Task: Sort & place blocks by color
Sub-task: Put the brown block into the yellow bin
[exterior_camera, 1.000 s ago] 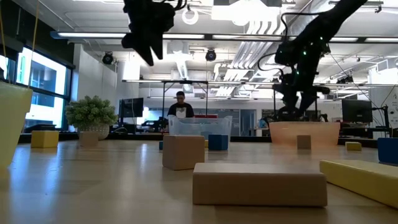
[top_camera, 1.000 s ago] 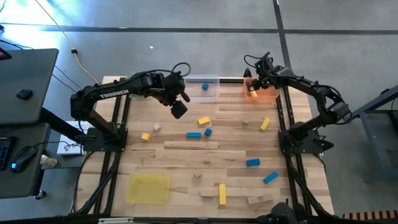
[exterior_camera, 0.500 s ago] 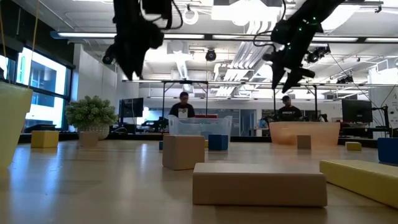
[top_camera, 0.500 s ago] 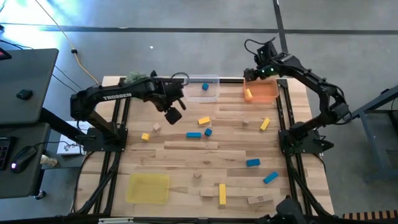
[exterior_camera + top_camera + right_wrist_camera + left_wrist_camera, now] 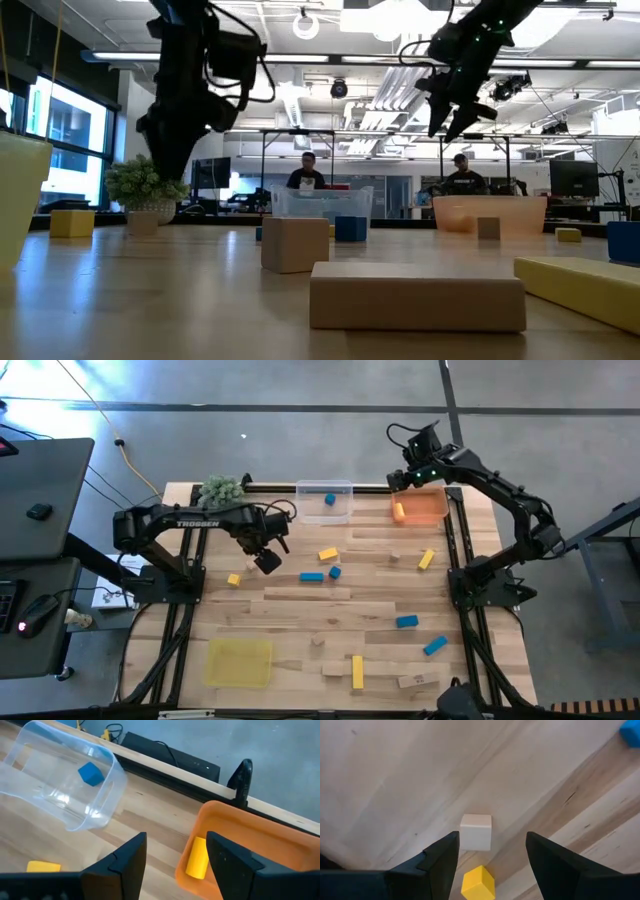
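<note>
1. Nearest the front edge of the table [image 5: 300, 605] sits a yellow tray [image 5: 238, 662], and to its right lie a plain wood bar [image 5: 333, 670], a yellow bar [image 5: 357, 671] and another plain wood block [image 5: 416, 680] (the low view shows the wood bar close up, with a wood cube behind it).
2. A little farther in, on the right side, lie two blue blocks [image 5: 406, 622] — one flat, one tilted nearer the edge.
3. Mid-table, the left gripper [image 5: 267, 562] hangs above the boards with its jaws apart and nothing between them; its wrist view looks down on a plain wood cube [image 5: 475, 832] with a yellow cube [image 5: 478, 882] just beside it.
4. Right of that gripper lie a blue bar [image 5: 311, 576], a small blue cube [image 5: 335, 572] and a yellow block [image 5: 328, 555], close together; well to the right rests a tilted yellow bar [image 5: 426, 559].
5. At the far edge stands a clear tray [image 5: 325, 500] holding one blue cube [image 5: 91, 773], with a green plant ball [image 5: 221, 489] at the far left corner.
6. An orange tray [image 5: 424, 510] at the far right holds a short yellow piece [image 5: 197, 857]; the right gripper [image 5: 408, 478] hovers high beside that tray — jaws apart, empty.
7. Beyond the table, two people show in the room behind.
</note>
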Available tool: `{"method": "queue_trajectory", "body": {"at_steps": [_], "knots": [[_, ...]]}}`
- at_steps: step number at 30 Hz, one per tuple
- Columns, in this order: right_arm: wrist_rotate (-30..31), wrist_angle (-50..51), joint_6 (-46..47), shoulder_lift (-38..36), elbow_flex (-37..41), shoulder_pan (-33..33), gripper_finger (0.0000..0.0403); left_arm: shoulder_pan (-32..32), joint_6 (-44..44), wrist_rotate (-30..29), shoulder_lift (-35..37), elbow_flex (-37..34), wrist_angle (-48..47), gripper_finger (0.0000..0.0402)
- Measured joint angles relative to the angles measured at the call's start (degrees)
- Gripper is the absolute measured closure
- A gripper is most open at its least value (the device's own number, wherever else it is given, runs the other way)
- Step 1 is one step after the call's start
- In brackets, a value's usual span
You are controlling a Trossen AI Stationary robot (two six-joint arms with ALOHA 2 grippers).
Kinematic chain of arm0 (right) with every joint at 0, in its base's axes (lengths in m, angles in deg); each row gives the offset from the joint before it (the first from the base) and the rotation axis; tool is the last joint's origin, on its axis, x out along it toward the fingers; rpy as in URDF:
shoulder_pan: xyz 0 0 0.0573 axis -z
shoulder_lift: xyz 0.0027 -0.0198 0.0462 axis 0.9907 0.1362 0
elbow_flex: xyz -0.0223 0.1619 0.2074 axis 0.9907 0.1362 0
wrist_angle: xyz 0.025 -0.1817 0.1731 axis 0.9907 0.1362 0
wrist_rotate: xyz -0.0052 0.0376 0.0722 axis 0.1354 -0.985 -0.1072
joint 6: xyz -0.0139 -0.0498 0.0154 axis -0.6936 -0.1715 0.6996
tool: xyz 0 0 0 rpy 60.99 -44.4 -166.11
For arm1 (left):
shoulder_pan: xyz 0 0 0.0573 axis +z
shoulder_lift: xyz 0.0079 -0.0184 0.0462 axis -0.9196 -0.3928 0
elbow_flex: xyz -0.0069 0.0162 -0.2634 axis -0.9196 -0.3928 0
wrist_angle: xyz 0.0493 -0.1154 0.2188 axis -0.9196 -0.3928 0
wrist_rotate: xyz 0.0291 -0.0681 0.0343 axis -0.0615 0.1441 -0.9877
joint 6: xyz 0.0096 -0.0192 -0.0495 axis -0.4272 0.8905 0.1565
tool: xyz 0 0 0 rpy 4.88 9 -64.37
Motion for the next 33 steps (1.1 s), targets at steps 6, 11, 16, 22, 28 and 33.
{"method": "queue_trajectory", "body": {"at_steps": [6, 11, 16, 22, 28, 33], "knots": [[0.26, 0.00, 0.61, 0.00, 0.00, -1.02, 0.0208, 0.02, 1.13, 0.04, -0.01, -4.28, 2.97, 0.0181], [0.26, -0.02, 1.01, 0.00, 0.00, -1.57, 0.0208, 0.26, 1.52, -0.01, -0.01, -6.96, 4.05, 0.0181], [0.26, 0.04, 1.07, 0.00, 0.00, -1.57, 0.0208, 0.26, 1.54, 0.65, -0.01, -9.31, 7.10, 0.0181], [0.26, 0.11, 1.09, 0.00, 0.00, -1.57, 0.0208, 0.28, 2.97, 0.66, -0.01, -12.26, 10.55, 0.0181], [-0.06, 0.13, 2.07, 0.00, 0.00, -1.57, 0.0208, 0.26, 3.01, 0.65, -0.01, -13.91, 13.20, 0.0195], [-1.71, 0.13, 2.17, 0.00, 0.00, -1.57, 0.0208, 0.26, 2.81, 0.65, -0.01, -13.94, 13.11, 0.0255]]}}
